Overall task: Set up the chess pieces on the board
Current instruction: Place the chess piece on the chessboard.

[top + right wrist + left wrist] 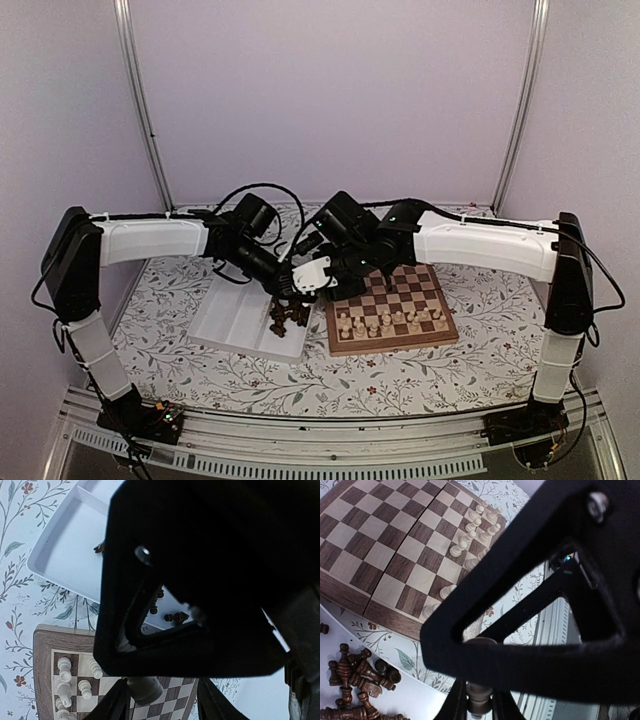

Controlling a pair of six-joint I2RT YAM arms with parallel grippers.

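Top view: the left arm [150, 240] and right arm [480, 245] reach in from opposite sides and meet over the middle of the flowered worktop [480, 350]. The board [420, 290] lies right of centre. Cream pieces [385, 322] stand in two rows along its near edge. A white tray [235, 315] lies just beside the board's left edge, with dark pieces [288, 318] heaped at the tray's right end.

Left wrist view: the left gripper [479, 712] has its jaws clamped on a single cream piece [479, 697], held above the tray [420, 700] near the corner of the board [375, 545]. The loose dark pieces [355, 680] lie in a jumble on the tray. A black frame [535, 605] fills much of the picture and hides some of the cream pieces [465, 537].

Right wrist view: the right gripper [160, 702] hangs over the board [42, 635] with its jaws well apart. A pale rounded object [142, 687] sits between the fingers, close to one and clear of the other; what it is cannot be told. Beyond a large black mass, a few dark pieces [176, 616] show in the tray [70, 545].
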